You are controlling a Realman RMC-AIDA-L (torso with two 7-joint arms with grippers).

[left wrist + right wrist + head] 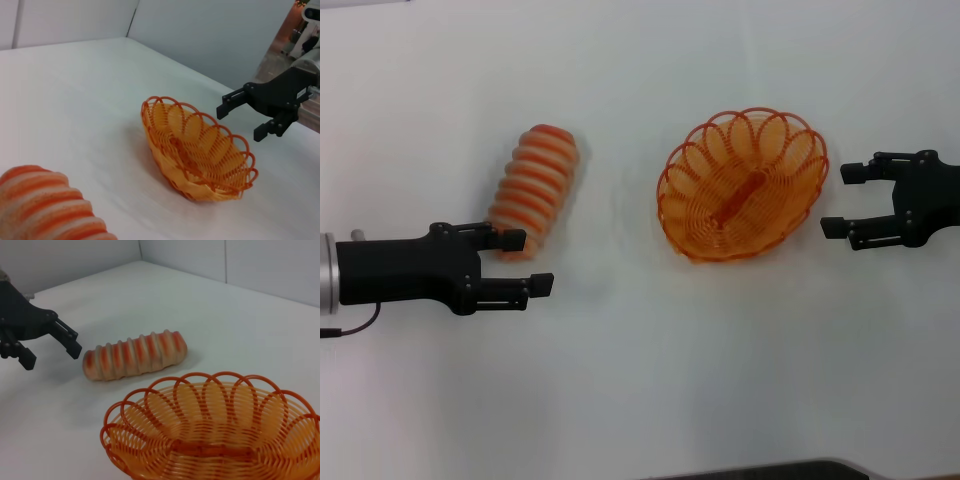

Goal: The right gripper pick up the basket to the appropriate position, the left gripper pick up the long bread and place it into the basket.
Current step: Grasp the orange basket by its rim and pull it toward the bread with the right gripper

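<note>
left gripper (530,262): open, beside long bread (533,185)
right gripper (840,200): open, near basket (742,184), holding nothing

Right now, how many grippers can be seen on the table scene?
2. The left gripper is open beside the near end of the long bread. The right gripper is open beside the basket, apart from it. None seems hidden.
</note>
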